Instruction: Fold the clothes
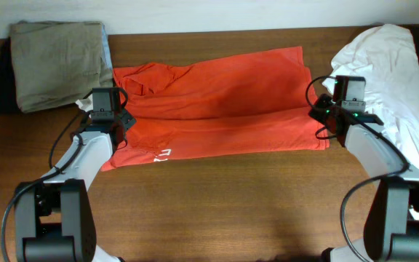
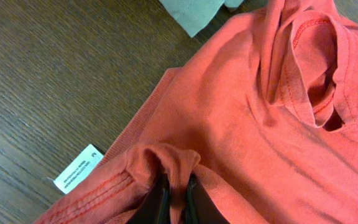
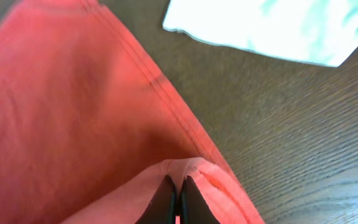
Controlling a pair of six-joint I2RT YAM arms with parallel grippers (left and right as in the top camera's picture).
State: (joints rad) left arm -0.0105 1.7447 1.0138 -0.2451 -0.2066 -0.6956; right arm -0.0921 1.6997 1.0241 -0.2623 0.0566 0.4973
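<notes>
The red-orange T-shirt [image 1: 217, 102] lies across the table, partly folded lengthwise, with white lettering near its lower left edge. My left gripper [image 1: 120, 122] is starting to open around a pinch of the shirt's fabric at its left end; in the left wrist view the jaws [image 2: 176, 198] are around a raised fold of the T-shirt [image 2: 260, 112], with the collar to the upper right and the white neck tag [image 2: 78, 168] to the left. My right gripper [image 1: 321, 116] is shut on the shirt's right edge; in the right wrist view the jaws [image 3: 178, 198] pinch the T-shirt [image 3: 61, 112] by its hem.
Folded khaki-grey garments [image 1: 58, 62] sit at the back left, their corner showing in the left wrist view [image 2: 194, 12]. A white garment [image 1: 384, 73] lies at the back right, also in the right wrist view [image 3: 272, 25]. Bare wooden table [image 1: 224, 204] lies in front.
</notes>
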